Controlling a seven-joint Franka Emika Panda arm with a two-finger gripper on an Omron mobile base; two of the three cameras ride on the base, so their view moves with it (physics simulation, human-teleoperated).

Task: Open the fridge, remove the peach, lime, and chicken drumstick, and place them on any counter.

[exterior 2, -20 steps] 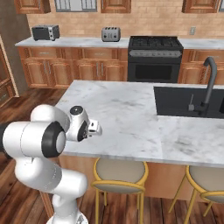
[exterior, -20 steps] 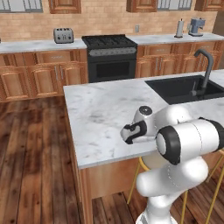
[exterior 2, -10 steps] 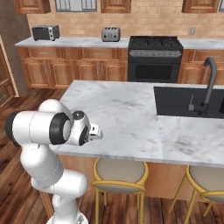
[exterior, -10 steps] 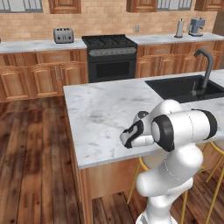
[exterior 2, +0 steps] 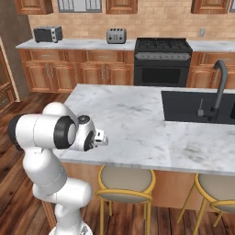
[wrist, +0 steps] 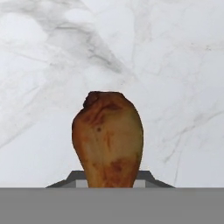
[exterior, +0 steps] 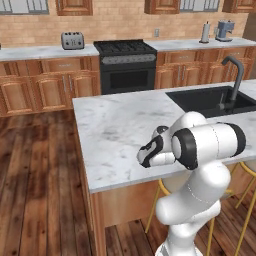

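Marble, wood and browned skin

The table (exterior: 115,130) has a polished white-grey marble top with darker veins, on a light wooden base. The chicken drumstick (wrist: 108,138) looks glossy, its brown roasted skin mottled and slightly wrinkled. The floor (exterior: 40,170) is dark, streaky wooden plank. The cabinets (exterior 2: 69,73) are warm varnished wood. The stove (exterior 2: 163,62) is matt black, the toaster (exterior 2: 116,36) dull grey metal, and the stool (exterior 2: 124,183) has a yellow metal frame.
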